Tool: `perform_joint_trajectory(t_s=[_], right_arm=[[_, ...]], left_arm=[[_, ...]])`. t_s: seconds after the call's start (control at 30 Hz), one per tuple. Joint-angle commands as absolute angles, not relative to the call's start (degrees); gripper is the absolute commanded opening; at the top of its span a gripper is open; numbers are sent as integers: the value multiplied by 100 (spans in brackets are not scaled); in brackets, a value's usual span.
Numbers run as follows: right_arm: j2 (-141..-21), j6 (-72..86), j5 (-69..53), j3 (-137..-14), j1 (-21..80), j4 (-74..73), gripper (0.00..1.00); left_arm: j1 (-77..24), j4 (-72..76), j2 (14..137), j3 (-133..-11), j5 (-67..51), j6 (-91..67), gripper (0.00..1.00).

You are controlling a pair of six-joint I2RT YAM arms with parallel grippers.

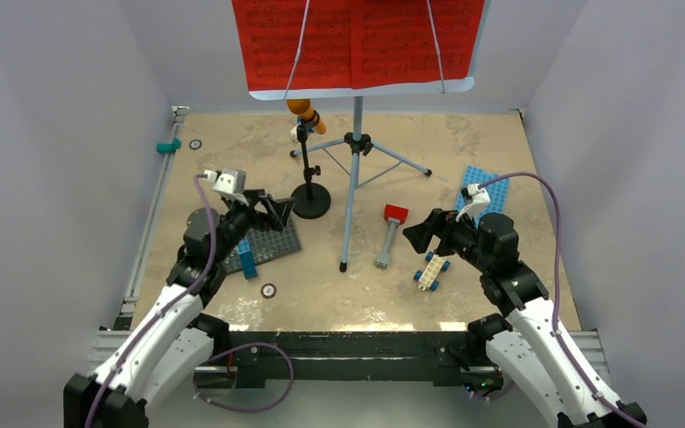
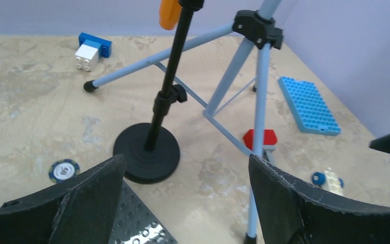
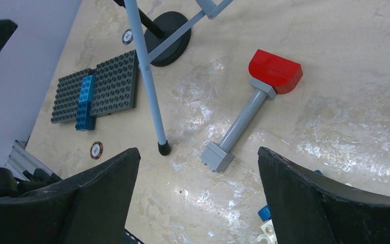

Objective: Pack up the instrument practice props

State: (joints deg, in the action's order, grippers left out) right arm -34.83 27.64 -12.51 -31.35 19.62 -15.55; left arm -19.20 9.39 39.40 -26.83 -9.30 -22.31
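Wide-open left jaws, wide-open right jaws, both empty

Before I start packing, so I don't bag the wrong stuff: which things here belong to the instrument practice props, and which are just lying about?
Props to pack:
music stand
sheet music
microphone
mic stand

Just lying about:
hammer
grey plate
blue plate
blue brick
brick car
tokens

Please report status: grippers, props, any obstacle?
Left gripper, right gripper: jaws open, empty. Pale-blue music stand on tripod upright, red sheet pages on it. Red-headed grey toy hammer beside its leg.
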Motion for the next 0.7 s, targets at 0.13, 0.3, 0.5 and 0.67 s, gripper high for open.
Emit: perform_joint_trajectory(t_s=[0.13,0.3,0.5,0.67], right_arm=[[-3761,2830,-1608,-3257,1995,-1254,91],[-3806,2857,-1657,-3305,1995,-1329,90],[-3808,2901,-1699,-3289,1995,-1397,90],[-3779,2858,-1668,-3401,1995,-1563,90]], left_arm=[[-1938,3380,5893,-3477,-772,-1432,89],[-1934,3744,6624,-4110,-872,-1285,80],[-1934,3612,7110,-4605,-1292,-1267,78],[-1929,3382,7334,-4679,-1310,-1044,69]])
